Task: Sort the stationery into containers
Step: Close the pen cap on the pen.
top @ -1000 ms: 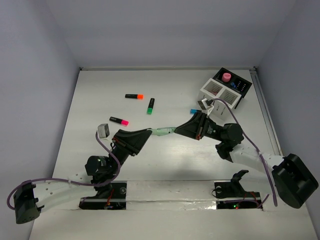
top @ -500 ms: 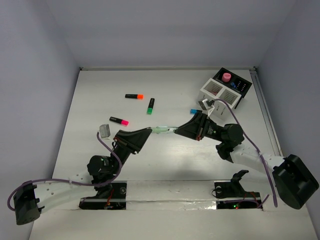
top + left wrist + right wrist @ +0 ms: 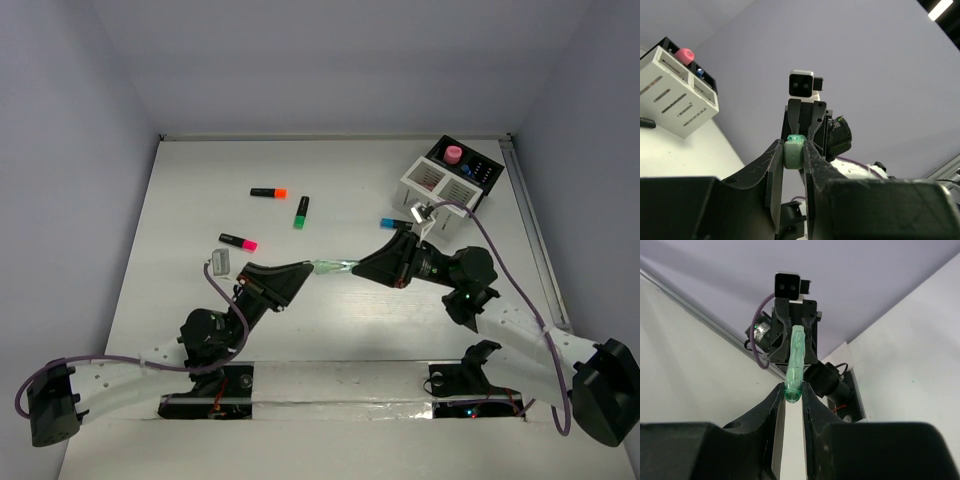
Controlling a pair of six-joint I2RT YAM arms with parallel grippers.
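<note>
Pen (image 3: pixel 332 265), pale green, hangs level above the counter (image 3: pixel 200 180), well to the near-left of the white box (image 3: pixel 430 183). It is pinched at both ends. The left gripper (image 3: pixel 306 268) is clenched on one tip, the right gripper (image 3: pixel 357 266) on the other, and each wrist view shows its jaws closed tight on the barrel.

This looks like a handover, probably to the right arm, which sits nearer the box. To do it well, the left gripper should let go only while the right one's hold is firm. It should then back straight off along the pen's axis so the barrel is not twisted out of the thin pinch. The right arm's grasp is at the very end, so a slow carry and a low drop into a compartment seem wise.

Farther left of the box lie highlighters with orange (image 3: pixel 268 192), green (image 3: pixel 301 211) and pink (image 3: pixel 238 241) caps. A blue-capped piece (image 3: pixel 389 222) lies just beside the box.

The counter is plain matte white, closed in by pale lilac-grey walls.
</note>
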